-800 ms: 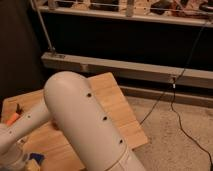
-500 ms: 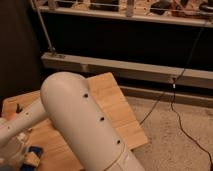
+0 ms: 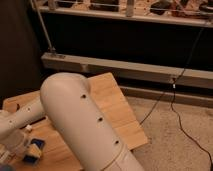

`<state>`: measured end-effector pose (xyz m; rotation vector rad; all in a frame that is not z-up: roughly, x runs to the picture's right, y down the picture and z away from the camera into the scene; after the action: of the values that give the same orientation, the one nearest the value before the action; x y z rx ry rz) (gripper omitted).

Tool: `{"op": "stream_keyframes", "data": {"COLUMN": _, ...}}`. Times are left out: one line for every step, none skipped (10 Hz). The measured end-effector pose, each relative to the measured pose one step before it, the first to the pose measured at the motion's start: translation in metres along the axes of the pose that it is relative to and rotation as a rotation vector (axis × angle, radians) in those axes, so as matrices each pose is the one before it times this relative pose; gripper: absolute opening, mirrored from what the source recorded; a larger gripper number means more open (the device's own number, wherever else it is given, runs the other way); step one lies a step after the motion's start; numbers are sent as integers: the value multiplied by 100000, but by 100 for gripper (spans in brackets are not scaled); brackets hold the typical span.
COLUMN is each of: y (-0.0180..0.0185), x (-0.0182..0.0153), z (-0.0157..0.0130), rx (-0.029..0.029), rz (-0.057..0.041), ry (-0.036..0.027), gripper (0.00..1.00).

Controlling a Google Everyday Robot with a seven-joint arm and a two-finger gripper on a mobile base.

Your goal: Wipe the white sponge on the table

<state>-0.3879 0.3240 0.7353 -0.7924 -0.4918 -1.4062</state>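
The white sponge (image 3: 34, 150), a small cream block with a blue layer along its underside, is held in my gripper low over the table (image 3: 117, 107) of honey-coloured planks near the lower left corner. My gripper (image 3: 18, 146) hangs low over the wood and stands part open, the sponge held in it. The thick white arm (image 3: 82, 125) runs from the bottom centre up to an elbow and back down to the left, hiding much of the tabletop.
A small pale scrap (image 3: 28, 128) lies on the planks above the sponge. Behind the table runs a grey metal rail (image 3: 125, 70) beneath a dark shelf unit. A black cable (image 3: 172, 107) trails over the speckled floor (image 3: 175, 145) on the right.
The forearm has moved a little way level over the table's left side, carrying the gripper along with the sponge. The sponge has moved with the gripper.
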Motion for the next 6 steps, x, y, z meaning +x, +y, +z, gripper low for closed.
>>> {"op": "stream_keyframes", "data": {"y": -281, "x": 388, "z": 72, "rx": 244, "rz": 698, "ry": -725, "gripper": 37}}
{"op": "stream_keyframes", "data": {"y": -302, "x": 1024, "z": -66, "rx": 324, "rz": 918, "ry": 526, "gripper": 37}}
{"op": "stream_keyframes", "data": {"y": -53, "x": 669, "z": -81, "rx": -104, "rz": 588, "ry": 494, "gripper": 37}}
{"op": "stream_keyframes", "data": {"y": 104, "x": 982, "z": -160, "rx": -228, "rz": 1235, "ry": 847, "gripper": 37}}
{"op": "stream_keyframes", "data": {"y": 604, "x": 1375, "z": -311, "rx": -611, "rz": 2098, "ry": 1433, "gripper": 37}}
{"op": "stream_keyframes", "data": {"y": 723, "x": 1025, "z": -93, "rx": -930, "rz": 1685, "ry": 1096, "gripper": 37}}
